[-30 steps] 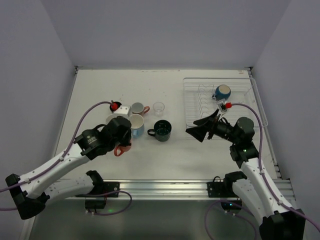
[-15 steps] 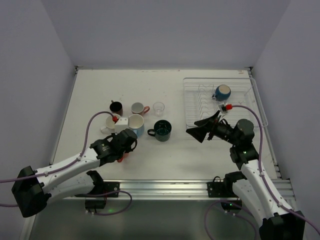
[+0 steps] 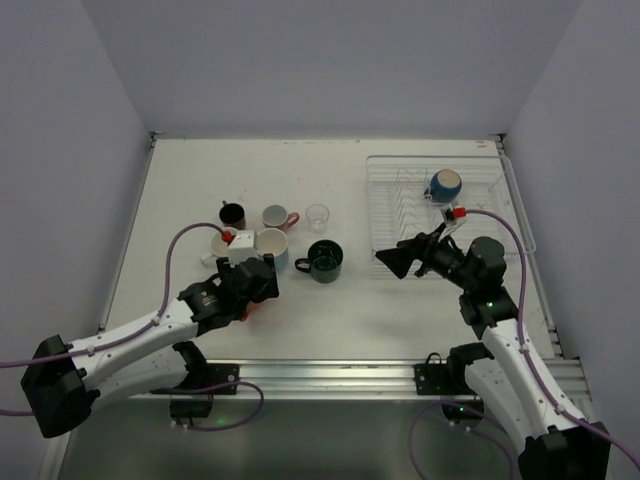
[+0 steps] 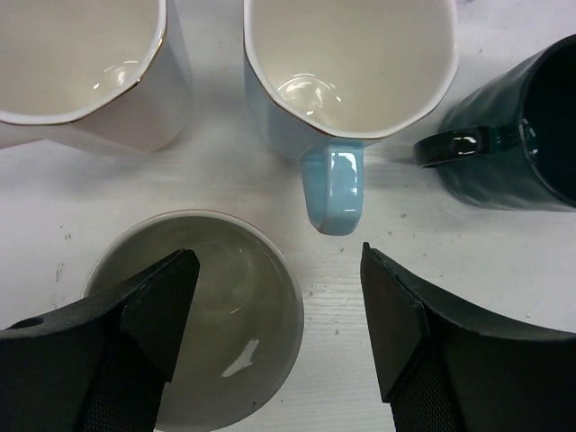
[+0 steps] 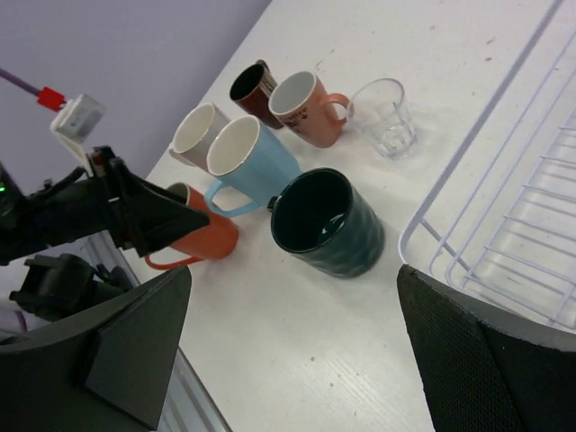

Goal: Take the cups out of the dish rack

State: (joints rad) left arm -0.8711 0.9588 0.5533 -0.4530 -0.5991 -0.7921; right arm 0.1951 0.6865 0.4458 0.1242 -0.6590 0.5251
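Observation:
An orange cup (image 4: 193,315) stands upright on the table in front of the light blue cup (image 4: 346,63). My left gripper (image 4: 279,261) is open over it, one finger above its mouth and the other outside its rim. In the top view, a dark blue cup (image 3: 445,185) lies in the white dish rack (image 3: 505,200). My right gripper (image 3: 395,262) hangs open beside the rack's front left corner, holding nothing. On the table stand a white cup (image 5: 200,130), a salmon-pink cup (image 5: 301,103), a dark brown cup (image 5: 250,85), a clear glass (image 5: 385,115) and a dark teal cup (image 5: 328,223).
The cups on the table cluster left of centre, close together, with the dark teal cup (image 3: 325,260) nearest the rack. White walls close in the table on three sides. A metal rail (image 3: 330,375) runs along the near edge.
My left arm has lowered the orange cup onto the table in front of the light blue cup, and its jaws have opened off the rim. My right gripper has barely shifted.

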